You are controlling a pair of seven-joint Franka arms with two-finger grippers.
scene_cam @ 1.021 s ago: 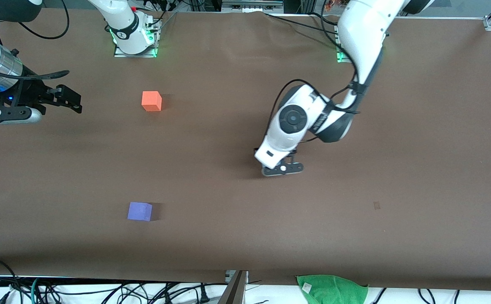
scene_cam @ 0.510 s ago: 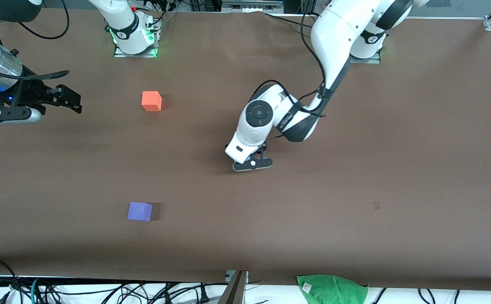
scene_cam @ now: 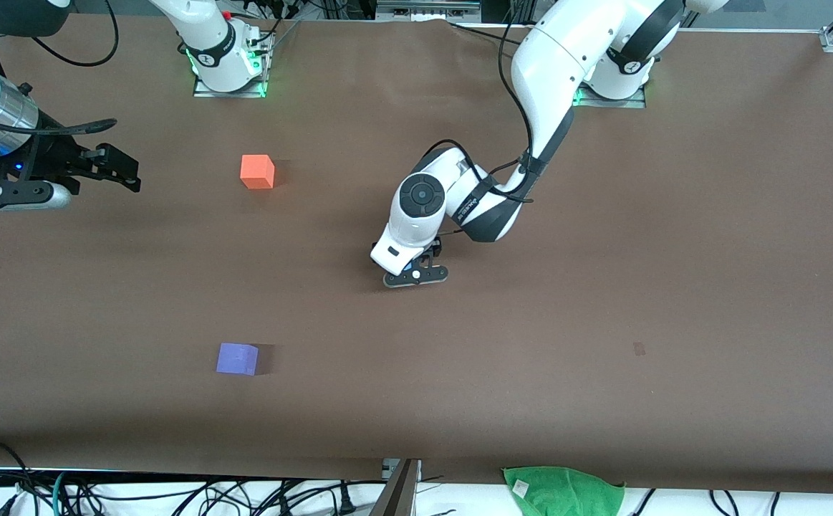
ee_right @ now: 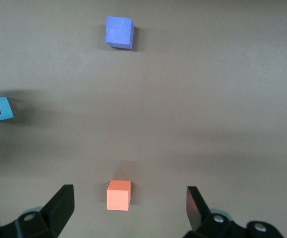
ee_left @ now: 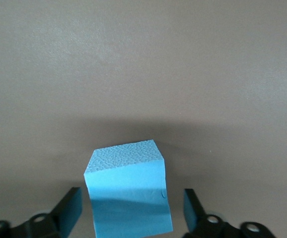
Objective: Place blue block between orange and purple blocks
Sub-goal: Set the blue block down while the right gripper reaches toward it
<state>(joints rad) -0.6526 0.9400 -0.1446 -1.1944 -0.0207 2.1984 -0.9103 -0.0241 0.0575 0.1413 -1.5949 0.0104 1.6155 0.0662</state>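
Opening its fingers around the blue block (ee_left: pixel 128 193), your left gripper (scene_cam: pixel 416 276) over the table's (scene_cam: pixel 602 287) middle, orange block (scene_cam: pixel 257 172) toward the robots' edge, purple block (scene_cam: pixel 237 358) toward the camera's edge, your right gripper (scene_cam: pixel 119 168) spread wide and holding nothing, waiting at its end.

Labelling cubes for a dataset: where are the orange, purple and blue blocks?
orange block (scene_cam: pixel 256 172), front view, top face.
purple block (scene_cam: pixel 236 358), front view, top face.
blue block (ee_left: pixel 128 201), left wrist view, front face.

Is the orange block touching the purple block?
Apart. The front view shows the orange block and the purple block with a wide stretch of bare brown table between them.
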